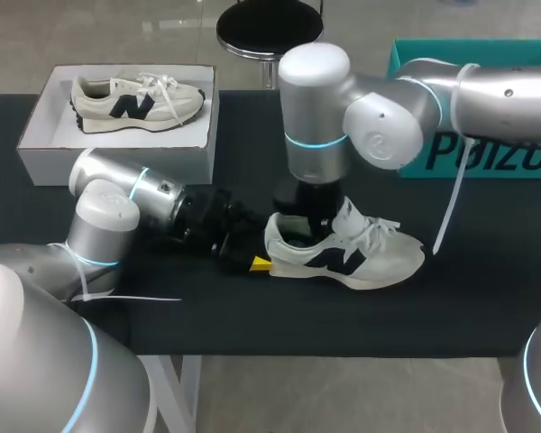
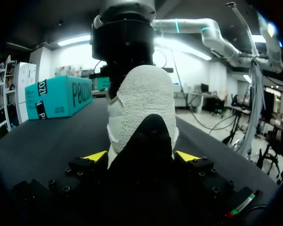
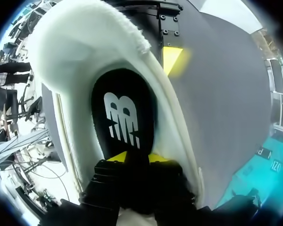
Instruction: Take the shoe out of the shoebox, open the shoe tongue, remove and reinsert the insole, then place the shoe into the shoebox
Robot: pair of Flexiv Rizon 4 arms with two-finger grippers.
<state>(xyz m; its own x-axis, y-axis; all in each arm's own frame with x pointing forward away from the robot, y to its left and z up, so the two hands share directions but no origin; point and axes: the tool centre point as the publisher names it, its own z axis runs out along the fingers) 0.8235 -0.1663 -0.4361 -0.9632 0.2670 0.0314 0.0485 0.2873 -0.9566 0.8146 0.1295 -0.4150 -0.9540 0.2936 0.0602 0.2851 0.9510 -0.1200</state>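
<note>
Off-white sneaker [image 1: 352, 257] with a dark side logo, lying on its sole on the black table [image 1: 252, 316], toe towards the right arm's side; black insole [image 3: 122, 117] visible inside. Behind: white shoebox [image 1: 36, 135] holding a second sneaker [image 1: 135, 102], and a teal box [image 1: 487, 153]. Left tool [image 2: 141, 157] clamps the heel from both sides. Right tool [image 3: 139, 157] reaches into the shoe opening, at the insole; whether it grips cannot be told.

Teal box [image 1: 487, 155], black tbl [image 1: 252, 316]

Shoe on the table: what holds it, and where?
The left gripper clamps the shoe at its heel; the right gripper is inside, at the insole, grip unclear.
</note>
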